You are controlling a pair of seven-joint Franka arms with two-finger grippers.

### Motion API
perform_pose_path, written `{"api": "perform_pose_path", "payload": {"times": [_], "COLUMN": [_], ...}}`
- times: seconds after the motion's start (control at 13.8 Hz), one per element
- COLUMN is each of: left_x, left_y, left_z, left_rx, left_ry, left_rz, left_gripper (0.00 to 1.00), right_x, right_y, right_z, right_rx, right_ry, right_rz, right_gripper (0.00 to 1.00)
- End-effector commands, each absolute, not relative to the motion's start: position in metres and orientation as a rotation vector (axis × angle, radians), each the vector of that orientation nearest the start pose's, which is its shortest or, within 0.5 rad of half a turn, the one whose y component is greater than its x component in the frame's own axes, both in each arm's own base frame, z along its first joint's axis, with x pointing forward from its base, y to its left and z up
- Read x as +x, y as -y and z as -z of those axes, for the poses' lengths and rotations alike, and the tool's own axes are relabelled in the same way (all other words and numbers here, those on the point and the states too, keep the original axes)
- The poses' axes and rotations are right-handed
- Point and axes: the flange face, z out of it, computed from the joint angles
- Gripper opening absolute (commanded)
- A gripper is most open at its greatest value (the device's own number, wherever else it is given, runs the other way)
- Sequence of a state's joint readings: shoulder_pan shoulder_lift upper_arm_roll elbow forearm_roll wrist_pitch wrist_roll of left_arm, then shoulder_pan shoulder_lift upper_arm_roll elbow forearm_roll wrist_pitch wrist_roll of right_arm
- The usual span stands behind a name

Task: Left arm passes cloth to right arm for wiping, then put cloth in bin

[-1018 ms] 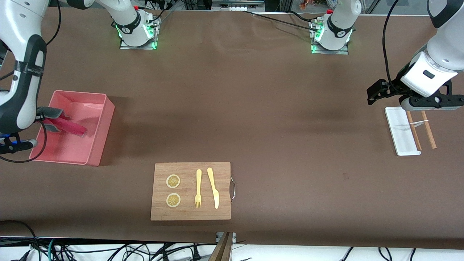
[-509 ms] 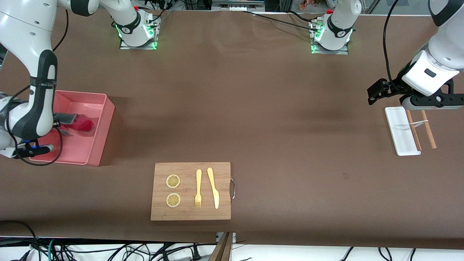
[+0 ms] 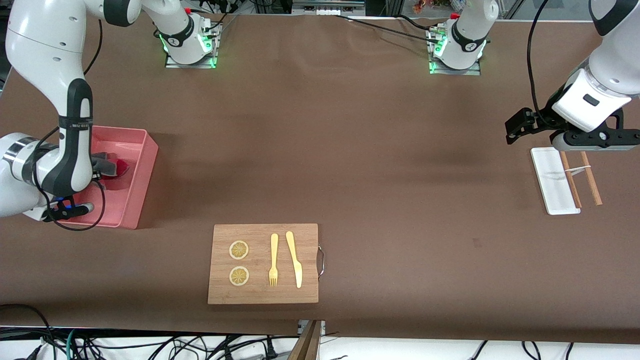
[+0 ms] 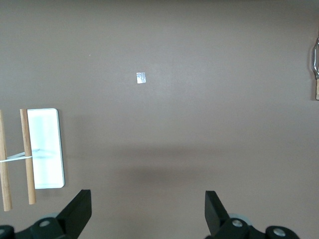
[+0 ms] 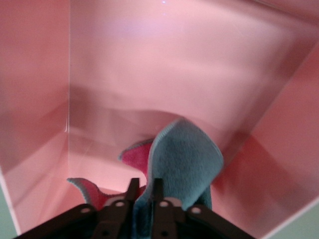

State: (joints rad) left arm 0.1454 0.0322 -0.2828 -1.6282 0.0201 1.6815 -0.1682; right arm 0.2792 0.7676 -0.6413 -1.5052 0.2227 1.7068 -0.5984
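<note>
Evidently the right gripper (image 5: 144, 191) was still pinching the small crimson-and-grey cloth (image 5: 182, 164) between narrow jaws, low inside the pink rectangular plastic bin (image 3: 142, 172). This looked like the final drop; next the fingers needed to part and lift clear. The cloth stood crumpled on end, without a clear long axis, while the left gripper (image 4: 147, 214) waited agape well away from the bin.

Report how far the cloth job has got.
Carrying to the bin looks done; the left claw hangs open and empty over the table by the white flat tray. In hand: the right claw is down inside the pink rectangular plastic bin, fingers narrowly around the crimson-and-grey cloth. Still to do: let go fully and lift out.
</note>
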Motion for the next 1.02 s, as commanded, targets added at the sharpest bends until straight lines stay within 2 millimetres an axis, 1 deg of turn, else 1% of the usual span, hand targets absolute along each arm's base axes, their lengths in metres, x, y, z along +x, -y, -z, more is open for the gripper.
{"api": "perform_pose_path", "payload": {"times": [0.0,0.07,0.15,0.73,0.8,0.95], "left_x": [0.568,0.568,0.568,0.568,0.567,0.567], "left_y": [0.08,0.088,0.089,0.091,0.091,0.091], "left_z": [-0.597,-0.599,-0.604,-0.605,-0.605,-0.604], "left_rx": [-3.152,-3.146,-3.146,-3.146,-3.148,-3.149], "left_ry": [0.024,-0.001,-0.008,-0.01,-0.008,-0.005], "left_rz": [0.039,0.05,0.065,0.068,0.065,0.062], "left_gripper": [1.0,1.0,1.0,1.0,1.0,1.0], "right_x": [0.638,0.639,0.64,0.646,0.647,0.649], "right_y": [0.153,0.152,0.152,0.147,0.141,0.137], "right_z": [-0.252,-0.255,-0.257,-0.269,-0.271,-0.286], "right_rx": [-3.049,-3.05,-3.052,-3.051,-3.054,-3.072], "right_ry": [0.294,0.296,0.298,0.298,0.306,0.243], "right_rz": [-0.725,-0.718,-0.712,-0.659,-0.655,-0.619], "right_gripper": [1.0,1.0,1.0,1.0,1.0,1.0]}}
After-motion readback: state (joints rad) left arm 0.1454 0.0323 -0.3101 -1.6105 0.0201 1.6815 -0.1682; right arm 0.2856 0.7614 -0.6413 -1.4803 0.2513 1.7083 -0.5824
